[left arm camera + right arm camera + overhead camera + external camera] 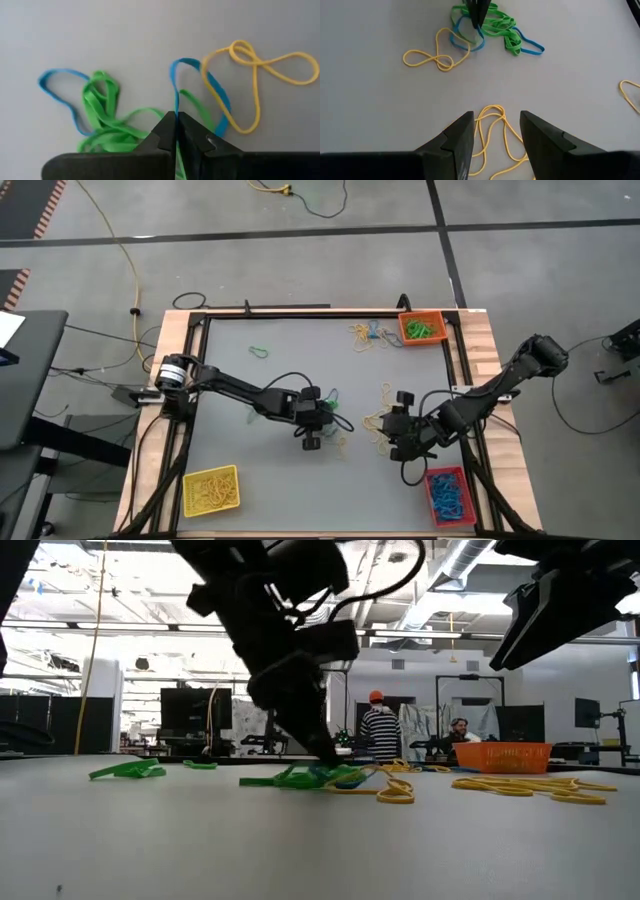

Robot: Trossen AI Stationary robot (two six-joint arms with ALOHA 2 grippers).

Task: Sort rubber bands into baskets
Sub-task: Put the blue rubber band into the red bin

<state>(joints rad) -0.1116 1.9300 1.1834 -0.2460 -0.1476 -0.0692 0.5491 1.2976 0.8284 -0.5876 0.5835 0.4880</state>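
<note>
A tangle of green, blue and yellow rubber bands point(107, 117) lies mid-table. My left gripper point(330, 418) is down at it, shut on a blue band point(200, 80). My right gripper point(492, 130) hangs open above a few yellow bands point(492, 117) just to the right of the tangle and touches nothing. Three baskets stand on the table: an orange one point(421, 328) at the far right with green bands, a yellow one point(211, 489) at the near left with yellow bands, and a red one point(449, 494) at the near right with blue bands. My left gripper pinches one strand of the blue band point(175, 102) between its two fingertips point(167, 125), coming from above at a slant. The band's loop lies on the table, overlapping a green band point(192, 102) and a yellow band point(255, 75). In the low view the fingertips point(322, 752) meet the tangle at table height.
More loose bands lie about: one green point(259, 351) at the far left, a mixed bunch point(368, 335) beside the orange basket, yellow ones point(385, 392) near the right arm. People stand in the room behind the table point(378, 730).
</note>
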